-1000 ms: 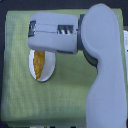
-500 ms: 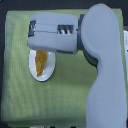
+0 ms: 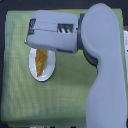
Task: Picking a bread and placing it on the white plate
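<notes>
Looking down, I saw the bread (image 3: 41, 61) lying lengthwise on the white plate (image 3: 48, 73) just below the gripper (image 3: 31, 40), whose jaws I could not tell open or closed.

golden-brown bread (image 3: 41, 60) lying on white plate (image 3: 47, 74)

The arm (image 3: 100, 65) and claw housing (image 3: 52, 32) overhang the white plate's (image 3: 36, 74) upper half, while the green tabletop (image 3: 25, 105) lies open toward the exterior view's left and bottom.
</notes>
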Controlling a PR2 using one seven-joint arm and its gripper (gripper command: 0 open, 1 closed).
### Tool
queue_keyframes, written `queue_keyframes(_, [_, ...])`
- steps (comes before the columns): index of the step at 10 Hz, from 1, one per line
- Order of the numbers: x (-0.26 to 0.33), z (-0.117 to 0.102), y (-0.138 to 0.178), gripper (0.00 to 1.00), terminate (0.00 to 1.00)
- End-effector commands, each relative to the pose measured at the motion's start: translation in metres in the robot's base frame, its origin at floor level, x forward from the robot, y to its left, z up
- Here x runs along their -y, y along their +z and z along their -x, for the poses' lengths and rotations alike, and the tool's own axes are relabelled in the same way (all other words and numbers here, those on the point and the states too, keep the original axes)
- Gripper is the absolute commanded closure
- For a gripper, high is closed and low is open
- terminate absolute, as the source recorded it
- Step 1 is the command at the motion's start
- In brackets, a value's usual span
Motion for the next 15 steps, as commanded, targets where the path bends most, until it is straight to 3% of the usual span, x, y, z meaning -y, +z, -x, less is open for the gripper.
queue_keyframes(1, [0.017,-0.031,0.069,0.00,0.00])
queue_keyframes(7, [0.089,-0.034,0.077,0.00,0.00])
queue_keyframes(10, [0.182,-0.047,0.075,0.00,0.00])
queue_keyframes(15, [0.303,-0.043,0.064,0.00,0.00])
